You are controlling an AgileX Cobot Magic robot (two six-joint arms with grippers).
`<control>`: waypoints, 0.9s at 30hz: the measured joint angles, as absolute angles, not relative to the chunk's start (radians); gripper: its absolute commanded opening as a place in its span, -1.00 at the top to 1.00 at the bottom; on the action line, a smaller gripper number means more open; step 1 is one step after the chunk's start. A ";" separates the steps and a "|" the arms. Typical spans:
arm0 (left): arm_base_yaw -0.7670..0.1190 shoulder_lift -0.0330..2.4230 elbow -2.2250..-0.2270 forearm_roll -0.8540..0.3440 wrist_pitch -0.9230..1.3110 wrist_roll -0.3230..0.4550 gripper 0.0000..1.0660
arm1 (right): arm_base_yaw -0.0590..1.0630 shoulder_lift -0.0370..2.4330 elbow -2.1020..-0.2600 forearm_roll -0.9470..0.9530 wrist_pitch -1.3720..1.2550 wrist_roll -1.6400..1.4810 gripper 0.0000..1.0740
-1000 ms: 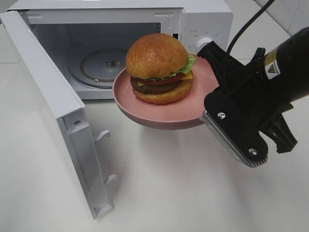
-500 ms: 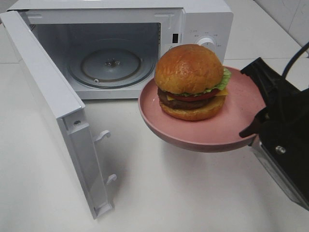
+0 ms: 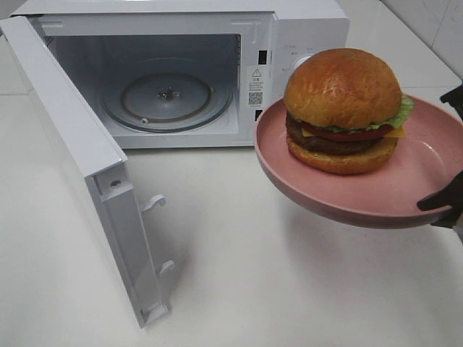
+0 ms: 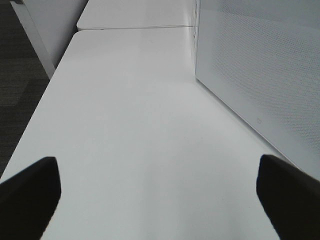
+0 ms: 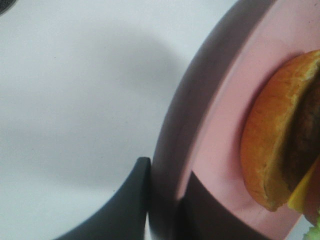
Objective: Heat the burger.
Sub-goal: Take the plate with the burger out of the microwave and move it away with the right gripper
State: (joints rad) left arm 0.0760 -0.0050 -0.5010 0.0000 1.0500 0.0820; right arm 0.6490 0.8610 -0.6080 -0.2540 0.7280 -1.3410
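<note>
The burger [image 3: 341, 108] sits on a round pink plate [image 3: 289, 173], held in the air to the right of the open microwave [image 3: 289, 29]. At the exterior view's right edge, my right gripper [image 3: 445, 206] is shut on the plate's rim. The right wrist view shows the right gripper [image 5: 162, 210] pinching the plate [image 5: 220, 115] rim between its dark fingers [image 5: 127, 205], with the burger [image 5: 270, 150] just beyond. In the left wrist view, my left gripper [image 4: 157, 200] stands open over bare table with nothing between its fingers. It does not show in the exterior view.
The microwave door [image 3: 72, 144] swings out to the left towards the table's front. A glass turntable [image 3: 166, 97] lies inside the cavity. The left wrist view shows a perforated white panel [image 4: 260, 75] of the microwave beside the left gripper, and the table edge [image 4: 35, 115].
The plate with the burger has moved right and nearer the camera, away from the microwave opening. The right arm has slid almost out of the exterior view.
</note>
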 measured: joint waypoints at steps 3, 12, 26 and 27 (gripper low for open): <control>0.076 -0.005 -0.501 0.000 1.050 0.082 -0.87 | 0.649 0.839 -0.604 -0.286 0.766 -1.274 0.99; 0.076 -0.005 -0.501 0.000 1.050 0.082 -0.87 | 0.649 0.822 -0.604 -0.408 0.832 -0.994 0.99; 0.076 -0.005 -0.501 0.000 1.050 0.082 -0.87 | 0.649 0.936 -0.604 -0.530 0.861 -0.588 0.99; 0.076 -0.005 -0.501 0.000 1.050 0.082 -0.87 | 0.649 0.936 -0.604 -0.530 0.861 -0.588 0.99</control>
State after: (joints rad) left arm 0.0760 -0.0050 -0.5010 0.0000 1.0500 0.0820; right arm 0.6490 0.9360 -0.6040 -0.5300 0.8610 -0.5880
